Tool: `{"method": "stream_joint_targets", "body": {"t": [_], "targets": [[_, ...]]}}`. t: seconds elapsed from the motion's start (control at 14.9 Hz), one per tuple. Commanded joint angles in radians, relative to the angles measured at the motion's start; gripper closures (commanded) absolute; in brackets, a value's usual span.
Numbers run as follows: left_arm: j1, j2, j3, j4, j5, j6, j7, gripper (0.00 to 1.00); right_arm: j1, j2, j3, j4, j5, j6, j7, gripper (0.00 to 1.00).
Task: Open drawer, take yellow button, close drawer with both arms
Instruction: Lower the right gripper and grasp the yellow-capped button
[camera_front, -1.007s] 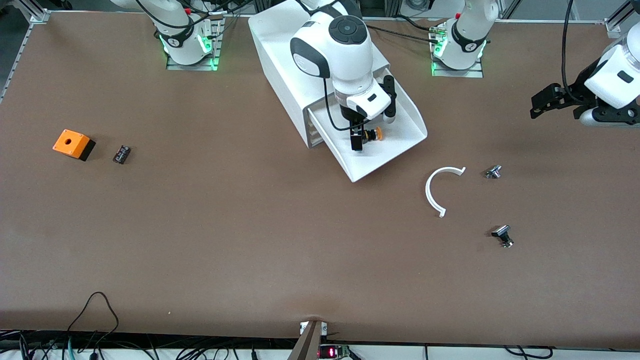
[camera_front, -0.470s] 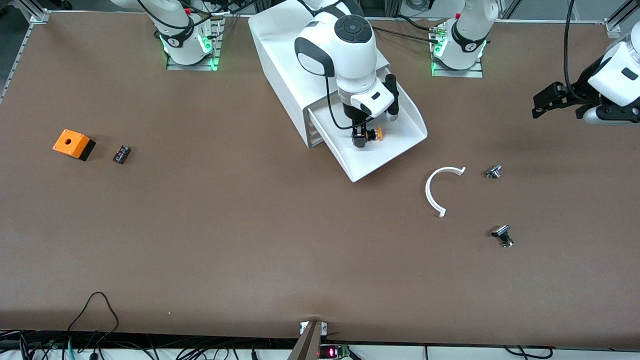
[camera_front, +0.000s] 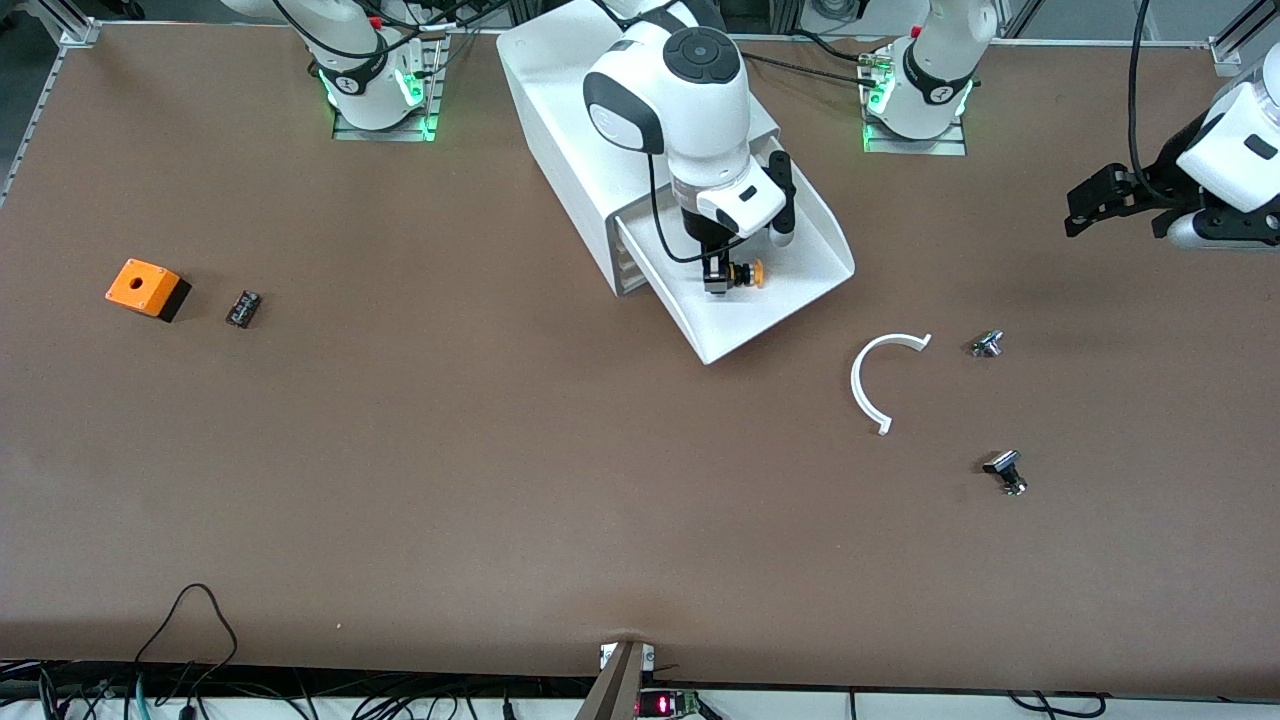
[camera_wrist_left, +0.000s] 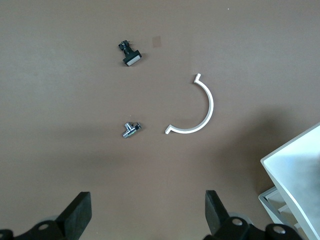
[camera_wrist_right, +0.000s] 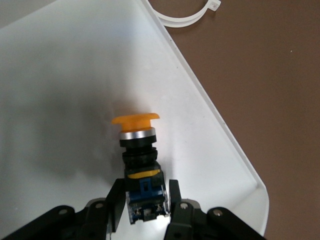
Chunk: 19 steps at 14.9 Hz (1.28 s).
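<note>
The drawer (camera_front: 800, 285), the top tray of the white cabinet (camera_front: 560, 110), is pulled out. The button (camera_front: 746, 273) is in it, with its orange cap pointing toward the left arm's end of the table. My right gripper (camera_front: 717, 281) is down in the drawer and closing on the button's blue stem. In the right wrist view the fingers (camera_wrist_right: 114, 205) are closing on the stem of the button (camera_wrist_right: 140, 150) from both sides, and the right gripper (camera_wrist_right: 145, 202) is over the drawer floor (camera_wrist_right: 60, 75). My left gripper (camera_front: 1075, 208) is open and empty over the table's left-arm end, and it also shows in the left wrist view (camera_wrist_left: 148, 216).
A white curved strip (camera_front: 866, 376) lies near the drawer's front corner. Two small silver-and-black parts (camera_front: 987, 343) (camera_front: 1006, 471) lie toward the left arm's end. An orange cube with a hole (camera_front: 146, 288) and a small black part (camera_front: 243, 308) lie toward the right arm's end.
My right gripper has turned a little and drawn in around the button's stem, and the button has shifted slightly with it. My left arm has barely moved.
</note>
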Motion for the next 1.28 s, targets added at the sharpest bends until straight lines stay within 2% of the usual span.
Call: {"method": "stream_joint_targets", "body": {"t": [0.0, 0.4, 0.54, 0.81, 1.21], "targets": [[-0.003, 0.019, -0.003, 0.035, 0.001, -0.025, -0.011, 0.00, 0.005, -0.025, -0.002, 0.010, -0.009, -0.042, -0.002, 0.64], [-0.004, 0.019, -0.003, 0.037, 0.001, -0.025, -0.011, 0.00, 0.008, -0.037, -0.001, 0.007, -0.009, -0.032, 0.007, 0.64], [-0.006, 0.019, -0.003, 0.037, 0.001, -0.025, -0.011, 0.00, 0.013, -0.042, -0.001, 0.009, -0.009, -0.037, 0.008, 0.70], [-0.006, 0.017, -0.003, 0.037, 0.001, -0.025, -0.011, 0.00, 0.010, -0.037, -0.001, 0.009, -0.009, -0.028, 0.021, 0.73], [-0.006, 0.017, -0.003, 0.037, 0.001, -0.025, -0.011, 0.00, 0.041, -0.037, -0.004, 0.010, -0.017, -0.028, 0.085, 0.83]]}}
